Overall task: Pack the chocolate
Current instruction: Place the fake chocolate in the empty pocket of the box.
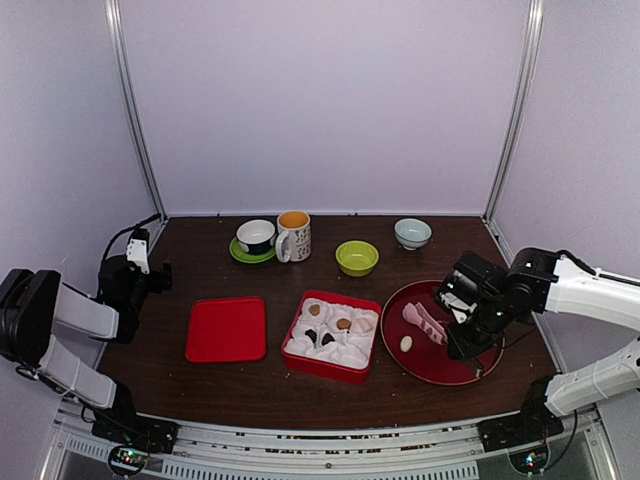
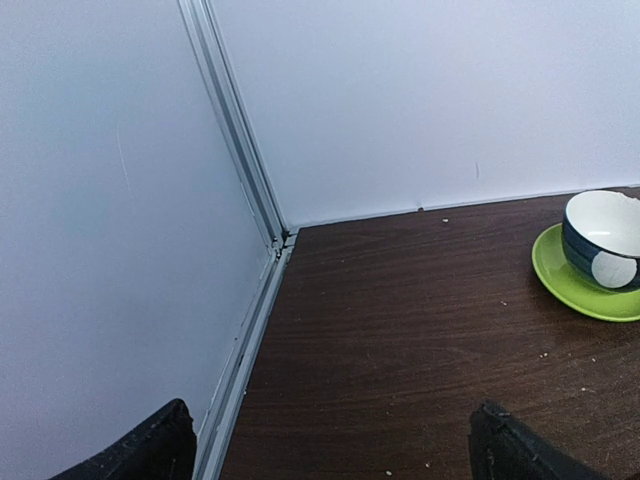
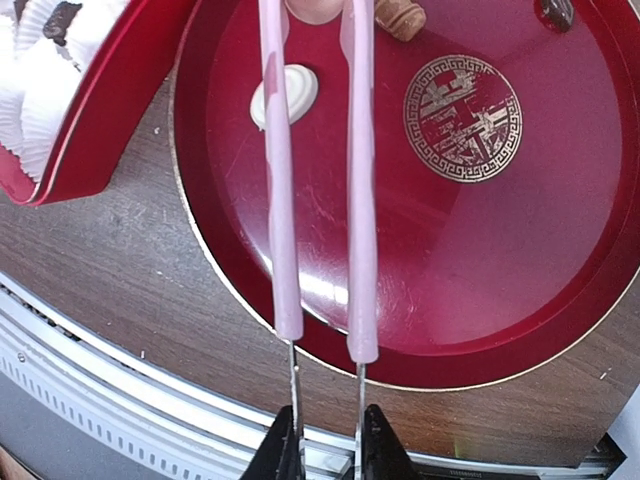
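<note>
On the dark table (image 1: 200,290) we see our right gripper (image 3: 325,455) pinching pink tongs (image 3: 360,200) over the chocolate (image 3: 287,92) on the red plate (image 3: 480,250), and our left gripper (image 2: 330,440) with fingers wide apart.

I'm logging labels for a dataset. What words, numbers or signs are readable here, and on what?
No readable words or numbers.
Gold emblem on the red plate: ornamental signs, not legible.
Patterned mug: marks too small to read.

Left arm (image 1: 85,315) folded back, left fingers (image 2: 150,445) spread wide; right arm (image 1: 590,285) bent inward, right fingers (image 3: 385,450) pinching tongs (image 3: 360,200).
</note>
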You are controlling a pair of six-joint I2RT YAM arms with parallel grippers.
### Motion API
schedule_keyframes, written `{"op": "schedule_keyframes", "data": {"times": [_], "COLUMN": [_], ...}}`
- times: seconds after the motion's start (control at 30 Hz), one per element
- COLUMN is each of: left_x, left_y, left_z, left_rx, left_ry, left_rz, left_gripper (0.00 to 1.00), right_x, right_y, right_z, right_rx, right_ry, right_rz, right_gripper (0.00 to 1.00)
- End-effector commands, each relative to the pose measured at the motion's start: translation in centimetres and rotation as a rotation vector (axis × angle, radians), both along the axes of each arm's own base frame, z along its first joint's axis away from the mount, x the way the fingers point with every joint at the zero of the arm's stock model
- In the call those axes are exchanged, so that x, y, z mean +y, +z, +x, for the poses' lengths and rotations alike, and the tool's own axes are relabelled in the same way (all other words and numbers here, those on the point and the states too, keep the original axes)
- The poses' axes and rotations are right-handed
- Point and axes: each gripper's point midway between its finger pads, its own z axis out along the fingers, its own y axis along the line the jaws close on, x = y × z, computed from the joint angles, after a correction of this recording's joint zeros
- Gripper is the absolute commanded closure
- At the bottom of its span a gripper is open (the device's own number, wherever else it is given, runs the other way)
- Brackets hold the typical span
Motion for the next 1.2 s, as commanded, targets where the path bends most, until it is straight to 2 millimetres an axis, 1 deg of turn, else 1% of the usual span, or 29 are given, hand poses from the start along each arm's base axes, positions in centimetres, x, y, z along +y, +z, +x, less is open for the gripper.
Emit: {"op": "schedule_keyframes", "data": {"times": [0.0,0.23,0.3,0.53,0.77,0.93,1.17], "left_x": [0.2,0.2,0.2,0.2,0.2,0.2,0.2], "left_y": [1.6,1.7,1.7,1.7,1.6,1.7,1.6], "left_z": [0.4,0.4,0.4,0.4,0.4,0.4,0.4], "left_rx": [-0.063,-0.064,-0.064,-0.064,-0.064,-0.064,-0.063], "left_ry": [0.002,0.001,0.001,0.002,0.002,0.002,0.002], "left_rz": [-0.004,-0.004,-0.004,-0.004,-0.004,-0.005,-0.004], "left_gripper": [0.02,0.02,0.02,0.02,0.02,0.02,0.02], "right_x": [1.2,4.2,4.9,7.1,7.4,7.9,7.9], "right_y": [2.5,4.9,5.1,4.9,3.5,3.1,2.3], "right_z": [0.2,-0.9,-1.3,-2.6,-2.4,-2.0,-1.8], "right_rx": [-0.062,-0.081,-0.073,-0.041,-0.019,-0.024,-0.012], "right_ry": [0.057,0.168,0.202,0.302,0.324,0.348,0.349], "right_rz": [0.067,0.179,0.193,0.211,0.131,0.079,0.047], "right_gripper": [0.8,0.8,0.81,0.8,0.81,0.81,0.82]}}
